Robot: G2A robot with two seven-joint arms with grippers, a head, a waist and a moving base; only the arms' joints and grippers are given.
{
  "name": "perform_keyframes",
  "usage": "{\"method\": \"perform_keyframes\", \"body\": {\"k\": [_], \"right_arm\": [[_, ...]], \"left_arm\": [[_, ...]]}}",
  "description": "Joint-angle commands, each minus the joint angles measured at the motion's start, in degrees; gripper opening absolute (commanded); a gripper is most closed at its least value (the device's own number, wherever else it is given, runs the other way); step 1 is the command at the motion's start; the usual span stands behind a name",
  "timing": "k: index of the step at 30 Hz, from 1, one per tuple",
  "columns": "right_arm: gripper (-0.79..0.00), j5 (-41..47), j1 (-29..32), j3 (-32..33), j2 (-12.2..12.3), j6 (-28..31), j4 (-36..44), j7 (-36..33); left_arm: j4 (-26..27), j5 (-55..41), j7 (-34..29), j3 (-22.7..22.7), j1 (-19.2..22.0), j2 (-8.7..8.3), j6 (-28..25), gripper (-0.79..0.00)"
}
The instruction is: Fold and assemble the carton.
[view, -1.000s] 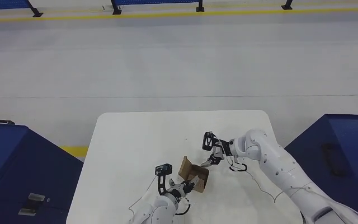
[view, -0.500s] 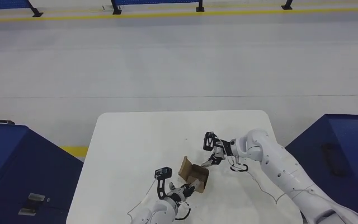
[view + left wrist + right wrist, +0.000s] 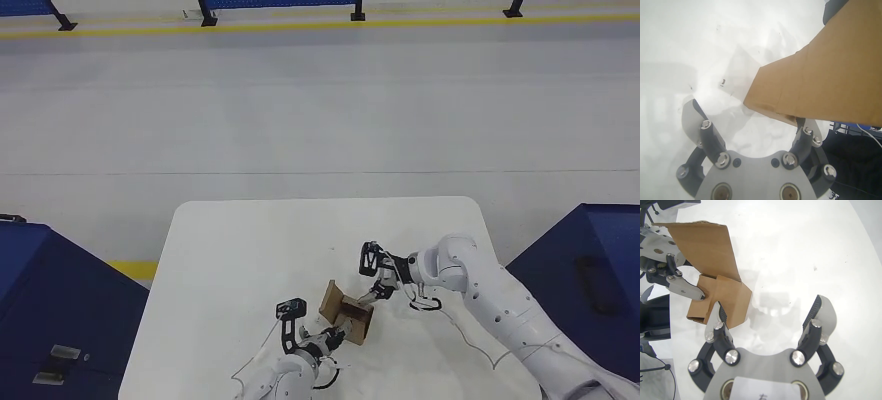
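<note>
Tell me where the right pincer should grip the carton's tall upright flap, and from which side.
Probably the tall flap by its free top edge, coming down from above with the right pincer open across the sheet: it stands thin and upright, while the left pincer touches the carton's side wall.

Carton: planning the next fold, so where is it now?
Top view: the carton sits on the table toward its near edge, between the left gripper and the right gripper.

The left gripper [image 3: 745, 113], low at the near side, and the right gripper [image 3: 768, 302], stretched in from the right, point toward each other, close together, each with 2 fingers spread wide
</note>
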State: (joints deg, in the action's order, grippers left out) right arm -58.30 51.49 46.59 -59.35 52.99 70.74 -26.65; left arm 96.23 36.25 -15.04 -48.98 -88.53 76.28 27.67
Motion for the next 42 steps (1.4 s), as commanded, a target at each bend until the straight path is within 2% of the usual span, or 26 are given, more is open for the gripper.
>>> {"method": "perform_keyframes", "body": {"k": [1,14,35,42], "right_arm": [[0.0,-0.41,0.08,-0.52,-0.15,-0.41,0.1,-0.45],[0.0,-2.32,-0.31,-3.05,-1.2,-2.54,-0.18,-1.63],[0.0,-3.49,1.06,-1.41,-0.68,-2.05,1.32,-0.75],[0.0,-4.32,1.36,-0.35,-0.48,-4.01,2.2,-0.55]], "left_arm": [[-0.42,-0.24,-0.19,0.09,0.34,0.13,0.14,0.0],[-0.76,-0.02,-0.29,0.13,0.81,0.57,0.82,0.0],[-2.84,1.41,0.77,1.19,1.94,1.53,1.98,0.0],[0.46,1.36,0.35,0.49,0.19,1.28,-0.26,0.0]]}}
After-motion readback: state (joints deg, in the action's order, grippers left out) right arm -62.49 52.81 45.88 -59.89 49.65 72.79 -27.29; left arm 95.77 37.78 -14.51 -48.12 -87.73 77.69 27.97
